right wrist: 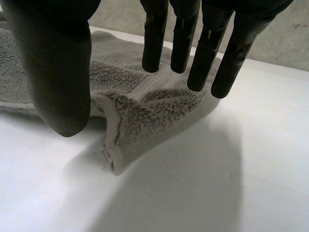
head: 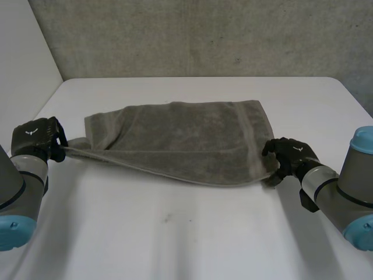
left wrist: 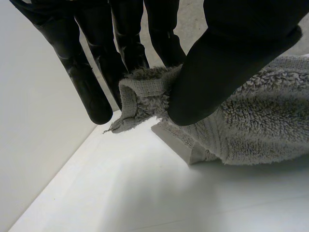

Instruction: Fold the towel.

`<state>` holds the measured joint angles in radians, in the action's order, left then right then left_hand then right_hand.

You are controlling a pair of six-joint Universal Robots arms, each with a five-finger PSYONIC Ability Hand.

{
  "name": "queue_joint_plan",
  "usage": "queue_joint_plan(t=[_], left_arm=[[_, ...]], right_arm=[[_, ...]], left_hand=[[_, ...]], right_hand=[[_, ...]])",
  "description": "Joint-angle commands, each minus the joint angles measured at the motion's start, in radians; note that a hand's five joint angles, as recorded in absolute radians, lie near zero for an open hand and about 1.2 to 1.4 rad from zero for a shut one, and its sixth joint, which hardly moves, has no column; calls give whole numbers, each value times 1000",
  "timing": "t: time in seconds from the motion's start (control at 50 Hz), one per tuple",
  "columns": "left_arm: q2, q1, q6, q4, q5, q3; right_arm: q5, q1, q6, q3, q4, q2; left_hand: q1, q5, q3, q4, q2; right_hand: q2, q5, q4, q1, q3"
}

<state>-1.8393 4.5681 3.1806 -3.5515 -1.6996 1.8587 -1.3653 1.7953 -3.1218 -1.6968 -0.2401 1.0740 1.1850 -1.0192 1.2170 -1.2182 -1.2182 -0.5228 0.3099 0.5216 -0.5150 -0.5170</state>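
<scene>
two hands at the near corners of one grey towel
in the head view the towel lay spread across the middle of the white table, its near left corner drawn out to a point at the left hand and its near right corner under the right hand; the grips were hard to read from there. the left wrist view made it plain that the left hand pinched its corner, thumb pressed onto the pile against the fingers, the corner held well off the table above a second layer of towel. the right wrist view showed the right hand spread wide, thumb and straight fingers hanging over the other corner, which lay slack on the table with nothing closed on it
</scene>
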Motion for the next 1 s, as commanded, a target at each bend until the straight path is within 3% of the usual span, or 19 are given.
queue_joint_plan(t=[0.02,0.16,0.26,0.32,0.36,0.42,0.44,0.48,0.54,0.58,0.7,0.9,1.0], left_arm=[[0,0,-1,0,0,2],[0,0,1,0,0,2],[0,0,1,-1,0,2],[0,2,1,-1,0,2],[0,2,1,-1,0,2],[0,2,1,0,0,4],[0,2,1,0,0,5],[2,0,2,0,0,5],[2,0,4,0,0,5],[3,-3,4,2,0,7],[47,-20,9,22,1,22],[319,-44,13,161,98,62],[466,-41,13,285,143,71]], right_arm=[[-1,3,-1,-3,-8,-19],[-6,4,5,11,-19,-48],[-57,4,19,25,-70,-75],[-97,3,40,28,-94,-71],[-124,-8,63,19,-99,-42],[-124,-8,68,16,-97,-14],[-120,-8,71,14,-99,18],[-112,-8,71,11,-100,49],[-66,-8,69,9,-99,115],[21,-8,78,11,-87,188],[118,-40,141,31,-2,280],[255,-139,386,202,451,527],[290,-194,405,278,556,612]], left_hand=[[211,-202,179,-178,-178],[211,-202,179,-178,-178],[211,-202,179,-178,-178],[211,-202,179,-178,-178],[211,-202,179,-178,-178],[211,-202,179,-178,-178],[211,-202,179,-178,-178],[211,-202,179,-178,-178],[211,-202,179,-178,-178],[211,-202,179,-178,-178],[211,-202,179,-178,-178],[211,-202,179,-178,-178],[211,-202,179,-178,-178]], right_hand=[[30,9,-29,22,24],[-50,88,51,-57,-55],[-158,197,159,-166,-164],[-279,317,280,-286,-284],[-480,518,481,-488,-486],[-607,646,608,-615,-613],[-822,861,824,-830,-828],[-873,912,875,-881,-879],[-873,912,875,-881,-879],[-873,912,875,-881,-879],[-873,912,875,-881,-879],[-873,912,875,-881,-879],[-873,912,875,-881,-879]])
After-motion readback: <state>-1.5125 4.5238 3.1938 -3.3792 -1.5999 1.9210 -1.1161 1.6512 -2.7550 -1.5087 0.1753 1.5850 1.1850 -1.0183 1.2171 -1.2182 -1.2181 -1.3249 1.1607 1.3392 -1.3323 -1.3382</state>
